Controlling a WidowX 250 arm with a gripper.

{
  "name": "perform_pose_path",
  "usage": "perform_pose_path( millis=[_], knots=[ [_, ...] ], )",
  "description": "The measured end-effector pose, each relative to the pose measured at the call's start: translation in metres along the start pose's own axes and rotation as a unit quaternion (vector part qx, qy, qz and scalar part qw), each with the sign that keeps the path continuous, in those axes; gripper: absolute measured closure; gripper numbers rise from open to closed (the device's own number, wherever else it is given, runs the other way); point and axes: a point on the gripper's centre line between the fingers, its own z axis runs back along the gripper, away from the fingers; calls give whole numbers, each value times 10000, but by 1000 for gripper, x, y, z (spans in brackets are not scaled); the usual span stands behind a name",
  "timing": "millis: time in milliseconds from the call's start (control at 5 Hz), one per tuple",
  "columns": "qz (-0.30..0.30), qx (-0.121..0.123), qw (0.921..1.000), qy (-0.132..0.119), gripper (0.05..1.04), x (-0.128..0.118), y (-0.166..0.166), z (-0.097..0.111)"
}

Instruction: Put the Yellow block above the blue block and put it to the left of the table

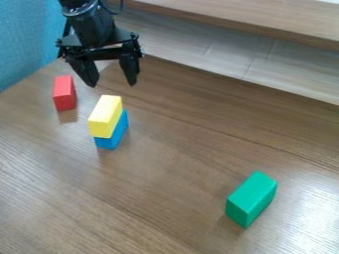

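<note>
The black metal robot arm [90, 22] is coming into the camera view at the upper left, and it is pointing down at the brown wood-look table [172, 168]. Its black two-finger gripper [112, 84] is hanging up over the table, with its tips facing down. The two chunky black fingers [130, 69] are standing wide apart, released, with a big gap between them. In the view, they are sitting just above the little block pile. At the top of that pile, a long yellow box-shaped block [104, 117] is lying on a blue box-shaped block [112, 138]. The yellow block is hiding most of the blue one, and the blue one is peeking out below it and along its right side. This pile is resting on the left part of the table as the camera is seeing it. A small red box-shaped block [64, 93] is sitting near the pile, to the upper left of it. A green box-shaped block [252, 198] is lying well apart from the others, at the lower right.
</note>
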Motion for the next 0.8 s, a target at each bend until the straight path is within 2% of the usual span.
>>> perform_pose_path(
  millis=[400, 800],
  knots=[
    [7, -23, 9999, 165, 84, -4, 1, -7],
    [117, -13, 9999, 127, 84, 2, 8, -3]
  ],
)
